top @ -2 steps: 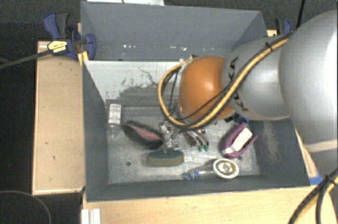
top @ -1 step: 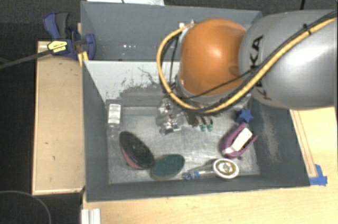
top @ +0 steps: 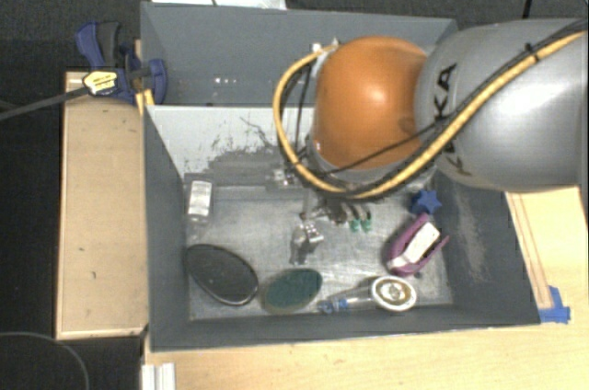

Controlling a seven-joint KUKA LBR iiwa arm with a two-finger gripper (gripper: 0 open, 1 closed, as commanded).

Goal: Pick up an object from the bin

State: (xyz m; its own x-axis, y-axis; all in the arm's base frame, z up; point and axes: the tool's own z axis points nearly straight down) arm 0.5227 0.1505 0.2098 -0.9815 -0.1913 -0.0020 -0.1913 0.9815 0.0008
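While the pincer (top: pixel 308 236) hangs low in the bin (top: pixel 175 195) | its spread: cannot tell | nearest: metal fitting | nothing seen lifted; grasp, raise remain.

The arm (top: pixel 502 103) runs off the right edge; its orange cover (top: pixel 368 98) hides part of the bin's (top: pixel 167 195) back wall. A blue thing (top: pixel 425 200) lies half under the arm (shape unclear), and small green bits (top: pixel 360 221) below the cover are too tiny to name.
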